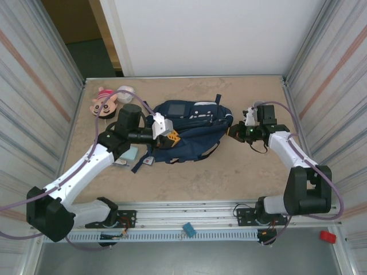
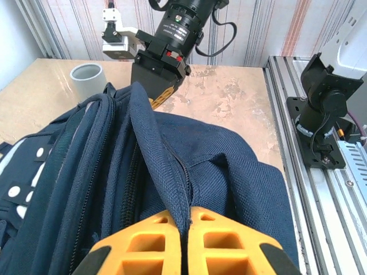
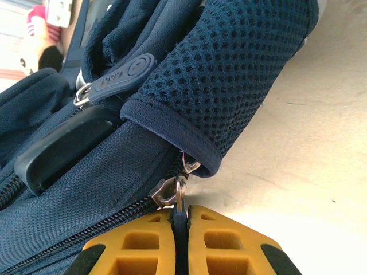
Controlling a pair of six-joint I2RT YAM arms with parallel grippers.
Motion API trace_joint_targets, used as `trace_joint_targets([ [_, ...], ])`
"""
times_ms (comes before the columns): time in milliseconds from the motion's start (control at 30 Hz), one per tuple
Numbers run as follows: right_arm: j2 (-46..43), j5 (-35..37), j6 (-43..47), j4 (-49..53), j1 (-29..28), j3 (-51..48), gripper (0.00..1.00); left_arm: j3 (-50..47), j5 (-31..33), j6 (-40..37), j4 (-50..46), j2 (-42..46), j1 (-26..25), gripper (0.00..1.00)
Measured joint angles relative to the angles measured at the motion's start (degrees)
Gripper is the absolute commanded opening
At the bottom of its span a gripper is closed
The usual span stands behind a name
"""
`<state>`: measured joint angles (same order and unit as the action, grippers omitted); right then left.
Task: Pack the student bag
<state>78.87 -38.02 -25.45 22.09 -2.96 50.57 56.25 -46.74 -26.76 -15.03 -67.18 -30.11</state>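
Note:
The student bag point(image 1: 189, 129), a navy backpack with a grey patch, lies in the middle of the table. My left gripper point(image 1: 171, 137) is at its left end. In the left wrist view the left gripper point(image 2: 187, 220) is shut, pinching a raised fold of the student bag point(image 2: 166, 154) along its zipper edge. My right gripper point(image 1: 234, 133) is at the bag's right end. There the right gripper point(image 3: 181, 220) is shut on a dark zipper pull hanging from the metal slider point(image 3: 168, 192), just under a mesh strap point(image 3: 241, 74).
A pink plush doll point(image 1: 105, 102) and a white cup point(image 1: 126, 90) stand at the back left. A pale teal item point(image 1: 131, 153) lies by the left arm. Striped walls close both sides. A metal rail point(image 1: 189, 220) runs along the near edge.

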Motion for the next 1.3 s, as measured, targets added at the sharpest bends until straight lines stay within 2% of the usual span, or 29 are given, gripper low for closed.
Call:
trace_joint_targets([
  [67, 1.1, -1.2, -0.2, -1.1, 0.0, 0.0, 0.00, 0.0, 0.7, 0.0, -0.5, 0.0, -0.2, 0.03],
  [100, 1.3, -1.3, -0.4, -1.4, 0.0, 0.0, 0.10, 0.0, 1.4, 0.0, -0.6, 0.0, -0.6, 0.07],
  [167, 1.2, -0.9, -0.9, -1.5, 0.2, 0.0, 0.36, 0.0, 3.1, -0.5, -1.1, 0.0, -2.2, 0.25],
  [200, 1.1, 0.0, -0.9, -1.2, 0.7, 0.2, 0.44, 0.1, 3.6, -0.7, -1.6, 0.0, -3.1, 0.37],
  [300, -0.2, 2.3, -1.0, 1.3, 2.6, 1.3, 0.54, 1.9, 4.7, -0.2, -2.1, 0.0, -5.3, 0.59],
  [367, -2.6, 3.2, -1.2, 3.5, 3.0, 2.0, 0.67, 3.3, 6.2, 1.5, -1.3, 0.0, -5.6, 0.66],
  [433, -5.8, 3.7, -1.2, 5.6, 2.9, 2.4, 0.72, 3.8, 9.0, 3.7, 0.0, 0.0, -5.2, 0.70],
  [533, -10.7, 4.3, -2.0, 8.6, 1.7, 2.5, 0.75, 3.7, 14.6, 7.7, 1.0, -0.5, -4.0, 0.71],
  [667, -14.8, 8.0, -4.0, 11.8, -3.8, 2.1, 0.73, 2.5, 23.2, 16.8, 1.8, -2.4, 0.0, 0.74],
  [900, -12.8, 11.3, -12.5, 9.2, -14.5, -6.6, 0.70, -5.9, 31.0, 35.9, 2.6, -8.0, 8.5, 0.75],
  [1033, -7.6, 12.7, -16.2, 5.2, -18.5, -8.8, 0.67, -10.8, 31.5, 42.6, 4.7, -11.9, 8.6, 0.73],
  [1133, -3.7, 12.6, -17.9, 0.7, -18.9, -8.8, 0.66, -12.8, 31.3, 46.6, 6.7, -15.2, 8.3, 0.71],
  [1300, 2.1, 12.1, -19.1, -4.5, -18.9, -8.3, 0.64, -13.3, 33.0, 51.2, 10.4, -16.6, 3.8, 0.71],
])
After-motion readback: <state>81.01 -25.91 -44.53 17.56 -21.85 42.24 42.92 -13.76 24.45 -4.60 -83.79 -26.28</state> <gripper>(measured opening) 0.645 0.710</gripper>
